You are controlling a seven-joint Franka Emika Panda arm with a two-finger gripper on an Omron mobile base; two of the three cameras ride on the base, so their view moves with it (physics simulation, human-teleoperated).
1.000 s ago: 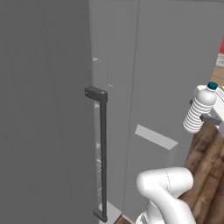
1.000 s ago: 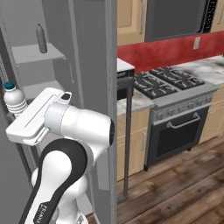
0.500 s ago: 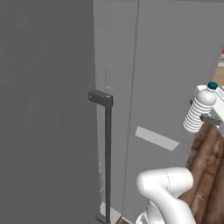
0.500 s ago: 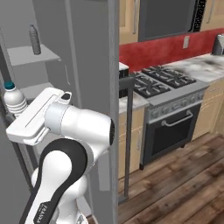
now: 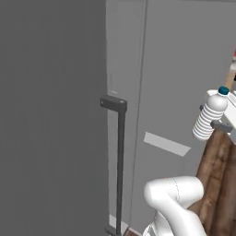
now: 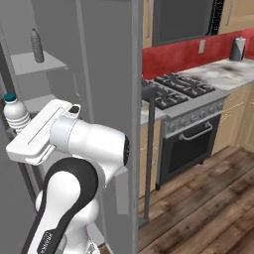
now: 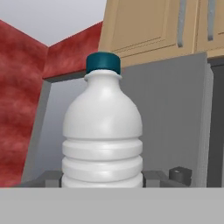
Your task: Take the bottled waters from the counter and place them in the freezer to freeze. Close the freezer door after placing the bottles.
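A clear-white ribbed bottled water (image 7: 103, 140) with a blue cap stands upright in my gripper (image 7: 103, 181), which is shut on its lower body. In the left base view the same bottle (image 5: 209, 117) hangs at the right edge, in front of the grey freezer (image 5: 184, 69). From the right base view the held bottle (image 6: 16, 113) is at the far left, level with the open freezer's grey shelves (image 6: 37, 62). A darker bottled water (image 6: 36, 45) stands on the upper shelf. The freezer door (image 5: 50, 115), with its dark bar handle (image 5: 120, 166), fills the left.
A grey door panel (image 6: 111, 99) with a dark handle (image 6: 149, 144) stands upright right of my arm. Beyond it are a black gas stove with an oven (image 6: 183, 124), the marble counter (image 6: 228, 72), a red backsplash and wooden floor (image 6: 208, 198).
Both base views have shifted as the base moves: the door handle slid right in the left view, the stove slid left in the right view. The bottle stays gripped.
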